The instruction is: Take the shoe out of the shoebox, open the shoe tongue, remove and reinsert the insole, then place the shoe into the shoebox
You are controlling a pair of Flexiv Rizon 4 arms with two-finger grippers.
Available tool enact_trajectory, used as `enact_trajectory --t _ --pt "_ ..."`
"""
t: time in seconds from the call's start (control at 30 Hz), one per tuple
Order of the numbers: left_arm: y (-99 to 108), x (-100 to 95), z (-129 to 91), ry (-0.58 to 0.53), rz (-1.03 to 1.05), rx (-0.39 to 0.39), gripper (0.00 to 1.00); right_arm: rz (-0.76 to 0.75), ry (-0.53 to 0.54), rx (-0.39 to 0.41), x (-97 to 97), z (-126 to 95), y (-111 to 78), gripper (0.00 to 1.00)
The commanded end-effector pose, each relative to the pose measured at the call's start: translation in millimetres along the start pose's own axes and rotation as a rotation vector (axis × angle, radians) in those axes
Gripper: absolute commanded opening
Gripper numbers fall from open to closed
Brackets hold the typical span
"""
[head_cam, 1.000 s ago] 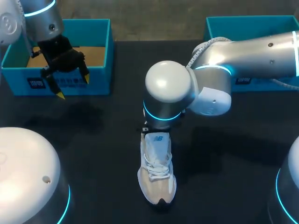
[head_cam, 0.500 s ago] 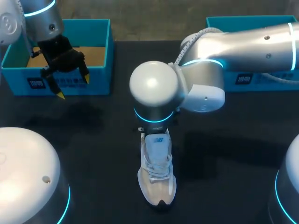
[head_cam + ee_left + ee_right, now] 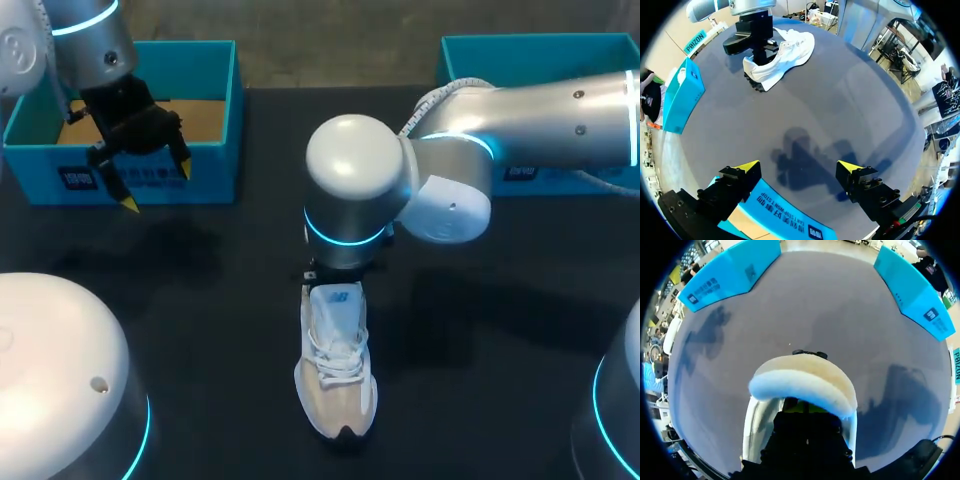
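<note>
Right wrist view: the right gripper is set down into the mouth of the shoe, just behind the padded heel collar, and whether anything is gripped there cannot be told, since most of the gripper is hidden by the collar and its own dark body. In the left wrist view the left gripper is seen with its yellow tips spread wide apart and nothing held between them; it is hung over the near wall of the left box, with bare table ahead of it. In the head view the shoe is stood upright on its sole near the middle of the table, toe toward the near edge and heel under the right arm's wrist. Dark, open tabletop is left on both sides of the shoe and between it and the boxes. The left box and the right box are placed at the far edge, well apart from each other and from the shoe, with a wide gap between them. The left gripper is held over the left box's front wall. The right arm is brought in from the right, across the front of the right box.
</note>
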State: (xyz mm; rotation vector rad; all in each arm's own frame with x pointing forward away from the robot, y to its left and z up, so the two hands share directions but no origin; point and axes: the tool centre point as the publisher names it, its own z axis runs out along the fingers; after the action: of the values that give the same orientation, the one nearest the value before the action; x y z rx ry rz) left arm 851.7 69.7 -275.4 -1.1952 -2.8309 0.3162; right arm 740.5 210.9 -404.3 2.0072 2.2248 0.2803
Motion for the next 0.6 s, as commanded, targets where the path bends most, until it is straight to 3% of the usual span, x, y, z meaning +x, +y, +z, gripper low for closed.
enact_trajectory --t 0.03,0.3,0.6 --pt "0 0.4 0 0.001 0.000 -0.003 1.00 -0.003 -0.015 -0.015 3.3 -18 -4.7 0.00" --pt "0 0.4 0 0.001 0.000 -0.003 1.00 -0.019 -0.049 0.013 5.3 -49 -0.5 0.00" --pt "0 0.4 0 0.001 0.000 -0.003 1.00 -0.009 -0.050 0.125 0.2 -53 -3.8 0.00"
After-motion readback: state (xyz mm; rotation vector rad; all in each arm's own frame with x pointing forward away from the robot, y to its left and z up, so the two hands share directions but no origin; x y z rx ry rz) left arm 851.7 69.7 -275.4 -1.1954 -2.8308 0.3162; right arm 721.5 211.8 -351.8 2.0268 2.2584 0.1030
